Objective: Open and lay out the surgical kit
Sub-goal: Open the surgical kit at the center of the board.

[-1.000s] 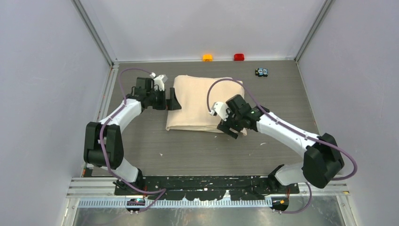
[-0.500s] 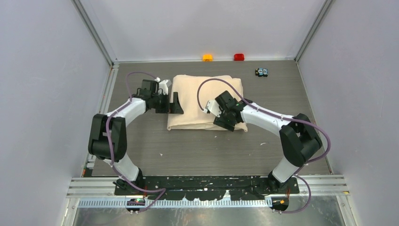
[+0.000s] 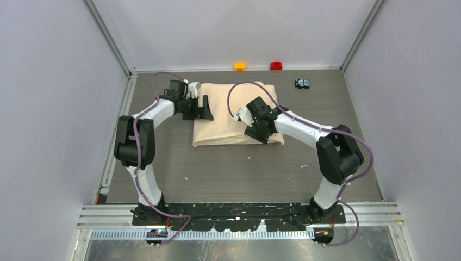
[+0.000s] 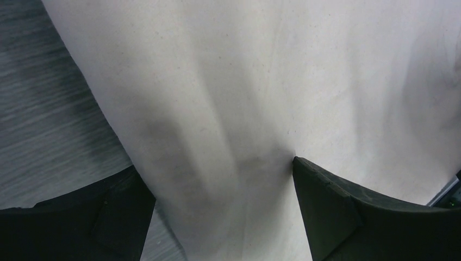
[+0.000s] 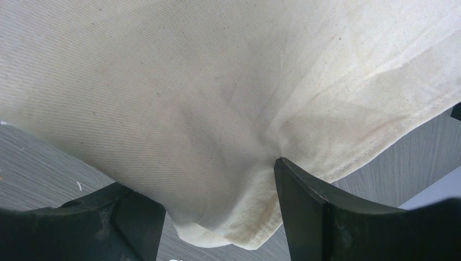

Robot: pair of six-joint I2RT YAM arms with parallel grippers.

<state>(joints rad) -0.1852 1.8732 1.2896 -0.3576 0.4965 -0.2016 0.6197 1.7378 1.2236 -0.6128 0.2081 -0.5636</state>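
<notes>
We see soft, even light from overhead in the top view: pale walls (image 3: pixel 54 119) bright, no glare, only faint shadows on the grey tabletop (image 3: pixel 228 168). In the left wrist view the cloth (image 4: pixel 261 81) looks slightly soft, with a grey shadow between the dark jaws; in the right wrist view its weave is crisp, the jaws nearly black.

Orange block (image 3: pixel 240 66), red block (image 3: pixel 276 66), black-and-blue gadget (image 3: pixel 303 83) near far table (image 3: pixel 244 168) edge
</notes>
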